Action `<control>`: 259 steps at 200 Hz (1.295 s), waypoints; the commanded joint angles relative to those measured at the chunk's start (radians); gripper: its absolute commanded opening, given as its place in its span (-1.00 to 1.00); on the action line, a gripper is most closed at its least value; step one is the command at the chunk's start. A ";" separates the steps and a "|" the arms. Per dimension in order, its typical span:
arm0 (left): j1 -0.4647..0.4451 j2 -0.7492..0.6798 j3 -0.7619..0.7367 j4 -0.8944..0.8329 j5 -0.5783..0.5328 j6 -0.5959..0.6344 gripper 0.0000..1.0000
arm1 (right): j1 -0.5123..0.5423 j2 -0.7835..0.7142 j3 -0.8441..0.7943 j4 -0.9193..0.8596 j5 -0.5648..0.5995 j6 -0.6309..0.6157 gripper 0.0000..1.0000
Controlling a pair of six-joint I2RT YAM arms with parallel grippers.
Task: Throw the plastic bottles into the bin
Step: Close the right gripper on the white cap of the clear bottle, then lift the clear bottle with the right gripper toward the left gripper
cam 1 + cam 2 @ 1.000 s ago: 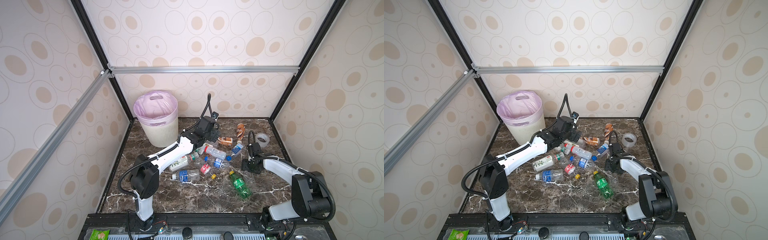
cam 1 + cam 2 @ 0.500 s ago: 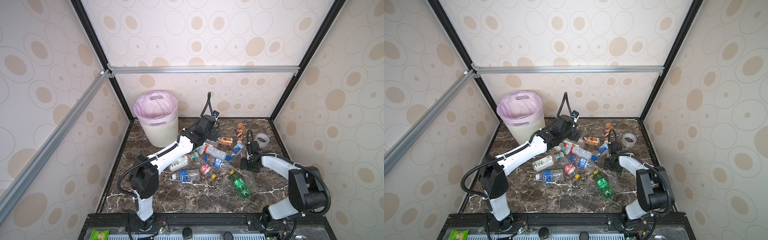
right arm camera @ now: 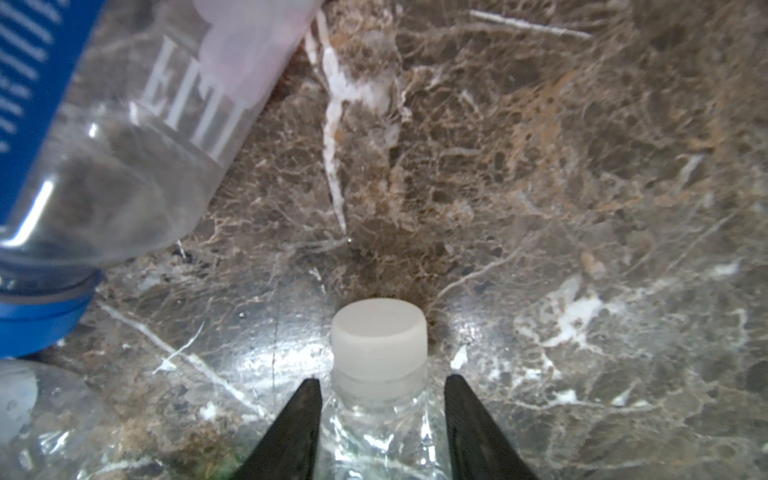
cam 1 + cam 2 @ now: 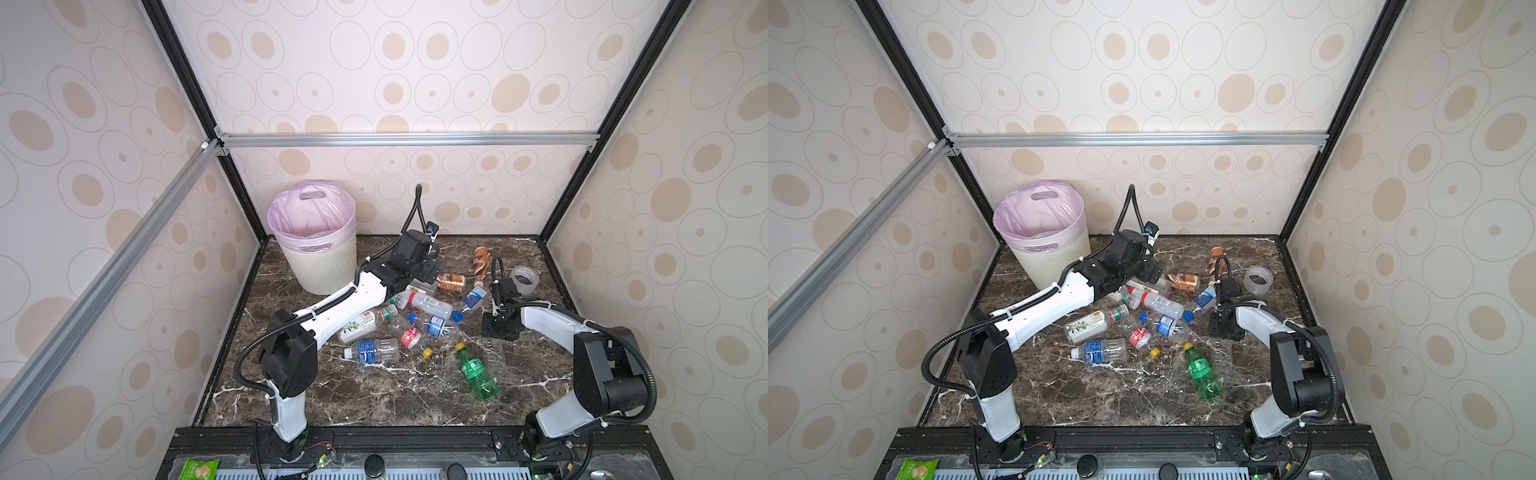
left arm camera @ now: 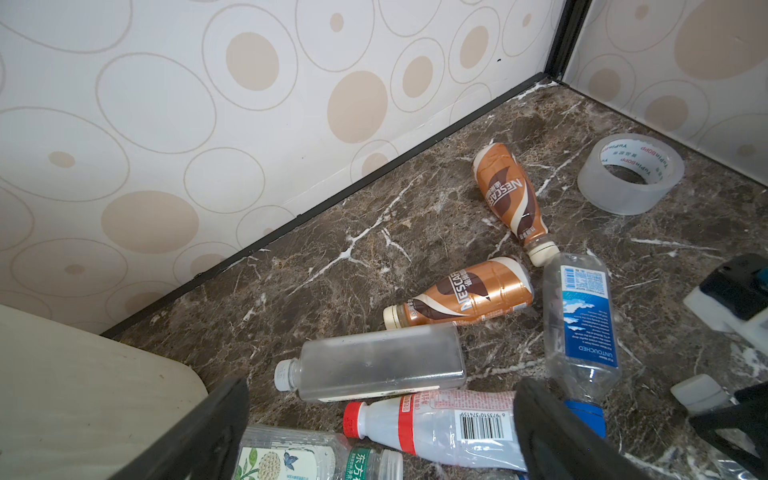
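Pickup step: the right gripper (image 3: 380, 386) straddles a clear bottle (image 3: 379, 328) by its neck on the table (image 3: 540, 166), jaws close either side (clamped or not, unclear). The left gripper (image 5: 380, 388) gapes empty over the pile (image 4: 428, 305). Next needs a firm pinch, then the bin (image 4: 328, 270), well apart.

Bright, even light with soft shadows in both top views. The right wrist view shows glare on the table (image 3: 270, 353) and a blurred near bottle (image 3: 104, 166).

Front floor (image 4: 374, 399) open; bottle pile (image 4: 432, 305) crowds centre; left arm (image 4: 357, 297) lies between pile and bin (image 4: 320, 270).
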 commanded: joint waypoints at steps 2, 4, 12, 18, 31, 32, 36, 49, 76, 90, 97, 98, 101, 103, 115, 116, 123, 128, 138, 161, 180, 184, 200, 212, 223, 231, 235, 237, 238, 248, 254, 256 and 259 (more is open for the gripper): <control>-0.010 -0.051 -0.004 0.017 0.008 -0.011 0.98 | -0.005 -0.001 -0.007 -0.036 0.054 -0.008 -0.06; -0.012 -0.051 -0.005 0.017 0.008 -0.012 0.98 | -0.006 -0.002 -0.008 -0.036 0.057 -0.007 -0.07; -0.013 -0.051 -0.004 0.017 0.008 -0.012 0.98 | -0.006 -0.007 -0.009 -0.034 0.065 -0.006 -0.08; -0.012 -0.051 -0.004 0.017 0.007 -0.012 0.98 | -0.008 -0.010 -0.011 -0.033 0.069 -0.004 -0.09; -0.012 -0.051 -0.005 0.017 0.007 -0.015 0.98 | -0.010 -0.018 -0.011 -0.031 0.071 -0.001 -0.11; -0.012 -0.051 -0.006 0.017 0.006 -0.015 0.98 | -0.010 -0.019 -0.011 -0.030 0.071 -0.001 -0.12; -0.013 -0.051 -0.006 0.016 0.008 -0.015 0.98 | -0.011 -0.020 -0.010 -0.031 0.071 -0.001 -0.12; -0.014 -0.051 -0.009 0.018 0.011 -0.020 0.98 | -0.012 -0.022 -0.007 -0.030 0.069 -0.001 -0.15; -0.016 -0.051 -0.015 0.020 0.011 -0.025 0.98 | -0.016 -0.019 0.003 -0.030 0.066 -0.001 -0.15; -0.019 -0.054 -0.018 0.020 0.010 -0.024 0.98 | -0.019 -0.014 0.008 -0.025 0.062 0.000 -0.15; -0.019 -0.054 -0.020 0.019 0.008 -0.025 0.98 | -0.022 -0.009 0.011 -0.024 0.059 0.000 -0.15; -0.019 -0.055 -0.021 0.020 0.008 -0.025 0.98 | -0.022 -0.007 0.011 -0.024 0.059 0.000 -0.15; -0.020 -0.055 -0.021 0.021 0.008 -0.025 0.98 | -0.024 -0.005 0.015 -0.024 0.057 0.000 -0.15; -0.020 -0.056 -0.021 0.022 0.008 -0.026 0.98 | -0.024 -0.002 0.016 -0.025 0.057 0.000 -0.15; -0.021 -0.060 -0.024 0.023 0.006 -0.026 0.98 | -0.028 0.013 0.026 -0.024 0.053 -0.001 -0.12; -0.021 -0.060 -0.024 0.023 0.006 -0.026 0.98 | -0.028 0.015 0.027 -0.024 0.053 -0.002 -0.11; -0.021 -0.061 -0.027 0.025 0.004 -0.025 0.98 | -0.029 0.023 0.032 -0.025 0.051 -0.003 -0.10; -0.022 -0.063 -0.028 0.025 0.004 -0.024 0.98 | -0.031 0.030 0.034 -0.023 0.049 -0.003 -0.08; -0.021 -0.064 -0.028 0.025 0.000 -0.022 0.98 | -0.034 0.040 0.039 -0.019 0.044 -0.004 -0.05; -0.022 -0.064 -0.029 0.023 -0.003 -0.015 0.98 | -0.037 0.060 0.046 -0.015 0.035 -0.004 0.02; -0.023 -0.063 -0.030 0.024 -0.003 -0.015 0.98 | -0.038 0.074 0.052 -0.012 0.032 -0.004 0.03; -0.023 -0.062 -0.030 0.025 -0.002 -0.014 0.98 | -0.038 0.076 0.053 -0.011 0.030 -0.004 0.03; -0.023 -0.059 -0.030 0.024 -0.002 -0.014 0.98 | -0.039 0.084 0.055 -0.007 0.027 -0.006 -0.02; -0.023 -0.057 -0.030 0.025 -0.001 -0.015 0.98 | -0.040 0.085 0.056 -0.005 0.029 -0.007 -0.07; -0.023 -0.056 -0.030 0.025 -0.004 -0.014 0.98 | -0.040 0.084 0.057 -0.001 0.032 -0.009 -0.17; -0.023 -0.054 -0.029 0.023 -0.008 -0.014 0.98 | -0.041 0.081 0.058 -0.001 0.036 -0.009 -0.23; -0.024 -0.053 -0.029 0.023 -0.010 -0.014 0.98 | -0.042 0.081 0.059 -0.002 0.038 -0.009 -0.25; -0.024 -0.052 -0.029 0.023 -0.011 -0.013 0.98 | -0.043 0.081 0.060 -0.001 0.039 -0.009 -0.26; -0.023 -0.052 -0.029 0.022 -0.011 -0.013 0.98 | -0.043 0.080 0.061 -0.001 0.039 -0.009 -0.27; -0.023 -0.047 -0.025 0.018 -0.023 -0.021 0.98 | -0.044 0.078 0.064 -0.002 0.040 -0.009 -0.33; -0.024 -0.043 -0.019 0.012 -0.028 -0.023 0.98 | -0.046 0.076 0.065 -0.002 0.041 -0.010 -0.34; -0.023 -0.041 -0.017 0.009 -0.030 -0.022 0.99 | -0.045 0.076 0.066 -0.002 0.041 -0.010 -0.35; -0.022 -0.038 -0.015 0.006 -0.031 -0.022 0.98 | -0.046 0.076 0.066 -0.001 0.042 -0.011 -0.38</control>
